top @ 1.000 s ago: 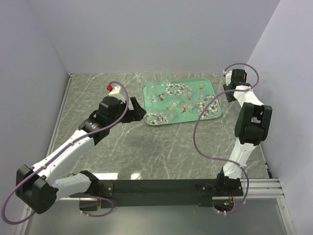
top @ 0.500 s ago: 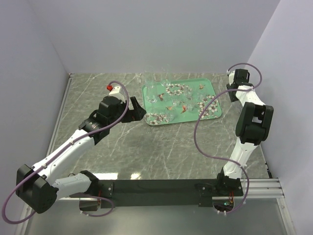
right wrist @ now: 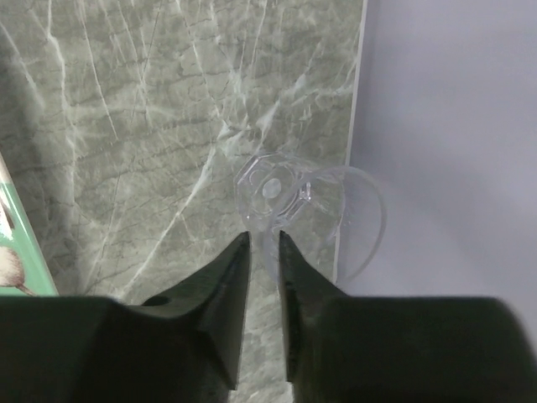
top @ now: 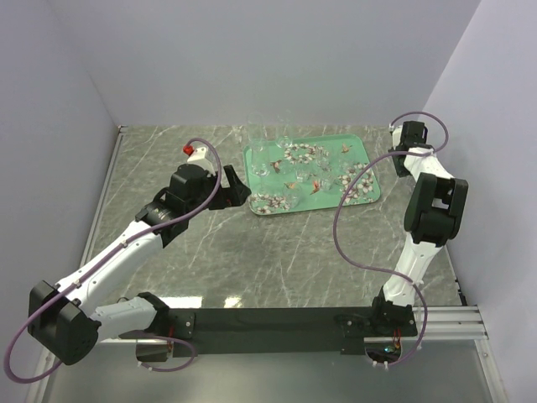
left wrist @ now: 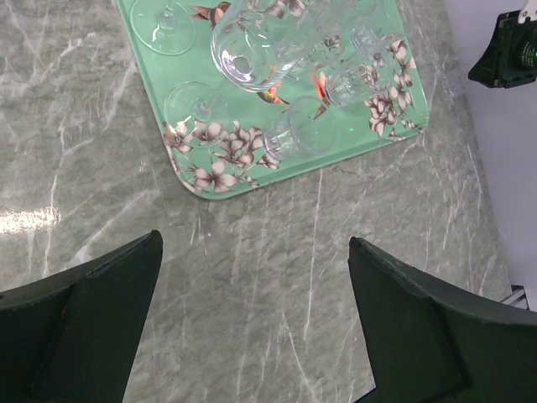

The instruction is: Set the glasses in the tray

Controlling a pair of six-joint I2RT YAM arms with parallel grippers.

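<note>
The teal flowered tray (top: pixel 362 148) lies at the back centre of the marble table, and several clear glasses (top: pixel 270 159) stand or lie in it. In the left wrist view the tray (left wrist: pixel 144 59) holds a large glass (left wrist: pixel 252 42) and a smaller one (left wrist: pixel 306 134). My left gripper (left wrist: pixel 252 243) is open and empty over bare marble just off the tray's near left corner. My right gripper (right wrist: pixel 263 237) is at the far right by the wall. Its jaws are nearly together on the rim of a clear glass (right wrist: pixel 273 189) with a hexagonal base.
The lilac right wall (right wrist: pixel 453 126) stands directly beside the glass in the right gripper. A metal strip (right wrist: pixel 351 126) runs along the table edge there. The right arm (top: pixel 432 206) reaches up the right side of the table.
My right gripper has moved a little to the right, away from the tray and toward the wall. The left arm has barely moved.
</note>
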